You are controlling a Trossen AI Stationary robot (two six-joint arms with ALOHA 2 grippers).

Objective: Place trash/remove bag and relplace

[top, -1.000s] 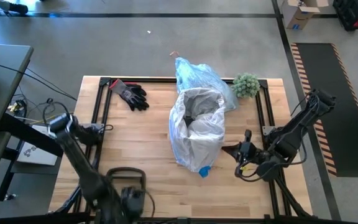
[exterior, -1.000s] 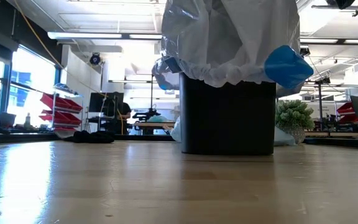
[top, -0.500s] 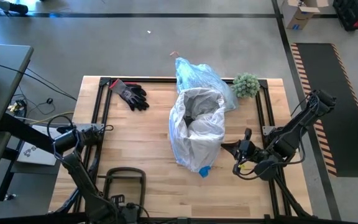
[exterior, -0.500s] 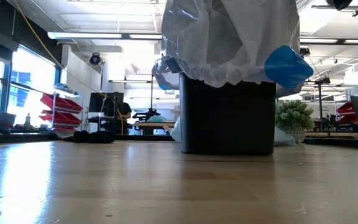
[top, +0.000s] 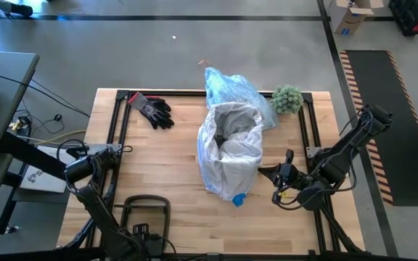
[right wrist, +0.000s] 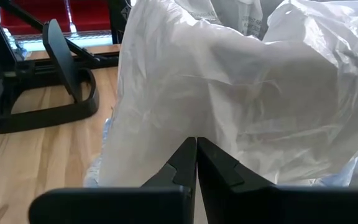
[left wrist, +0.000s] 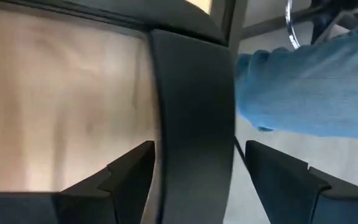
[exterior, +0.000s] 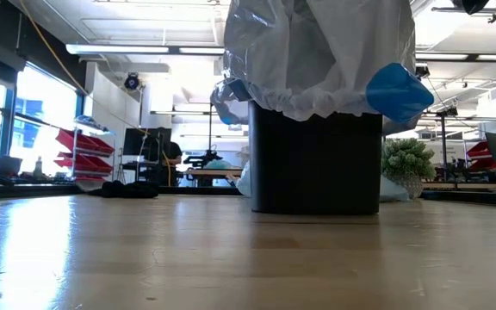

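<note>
Place: a robotics lab or workshop hall.
Floor: bare grey concrete, with a black-and-orange hazard stripe on the right.
Bench: a wooden table in a black metal frame.
Ceiling: long strip lights and exposed ducting.
Far left: red storage bins on racks by large windows.
Far right corner: a cardboard box on the floor.
Background: other workbenches with equipment.

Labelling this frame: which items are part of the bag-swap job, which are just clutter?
Job: white bag lining the black bin; light-blue bag behind it.
Clutter: black gloves; green plant; black stand.
</note>
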